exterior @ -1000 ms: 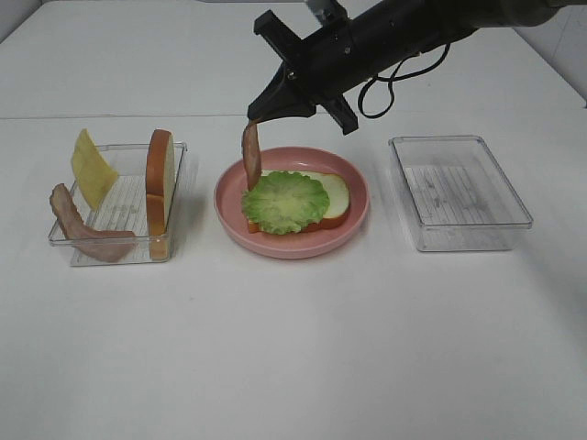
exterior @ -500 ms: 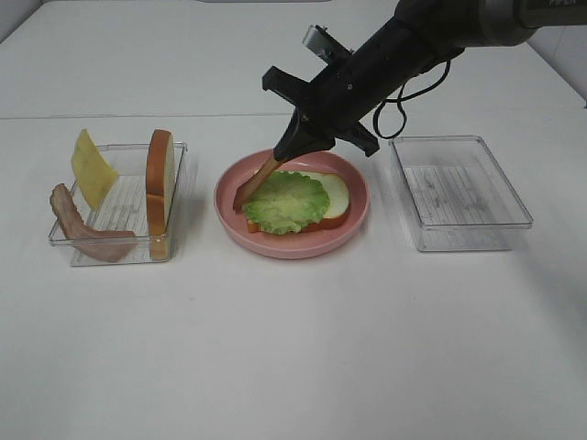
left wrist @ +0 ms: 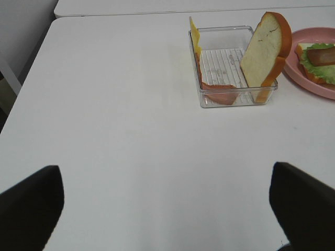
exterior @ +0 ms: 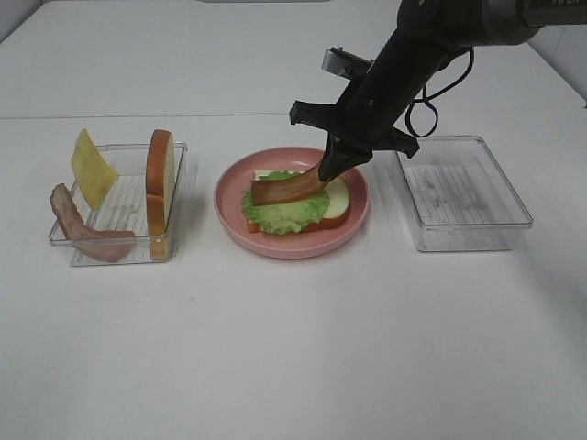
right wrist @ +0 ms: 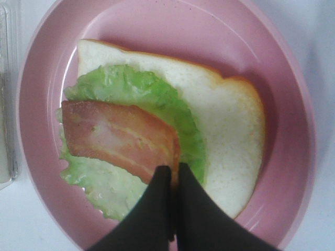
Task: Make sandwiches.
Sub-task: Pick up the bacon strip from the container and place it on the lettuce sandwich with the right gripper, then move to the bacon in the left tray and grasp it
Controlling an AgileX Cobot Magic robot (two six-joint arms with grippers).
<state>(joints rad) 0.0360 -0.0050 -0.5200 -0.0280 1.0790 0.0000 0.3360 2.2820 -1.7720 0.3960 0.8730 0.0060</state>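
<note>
The right fingers (right wrist: 153,209) pinch shut on one end of the bacon strip (right wrist: 118,137), which lies across the lettuce (right wrist: 131,89) on the bread slice (right wrist: 225,125) in the pink plate (exterior: 358,216). The left fingers (left wrist: 31,201) stand wide apart over the tabletop (left wrist: 131,157), near a tray (left wrist: 238,99) with an upright spare bread slice (left wrist: 264,52).

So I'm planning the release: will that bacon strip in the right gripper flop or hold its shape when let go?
Probably floppy: the bacon strip bends from the right gripper down onto the lettuce. Likely light, since a pinch at one end carries it. It should settle flat, not roll, being thin and broad.
</note>
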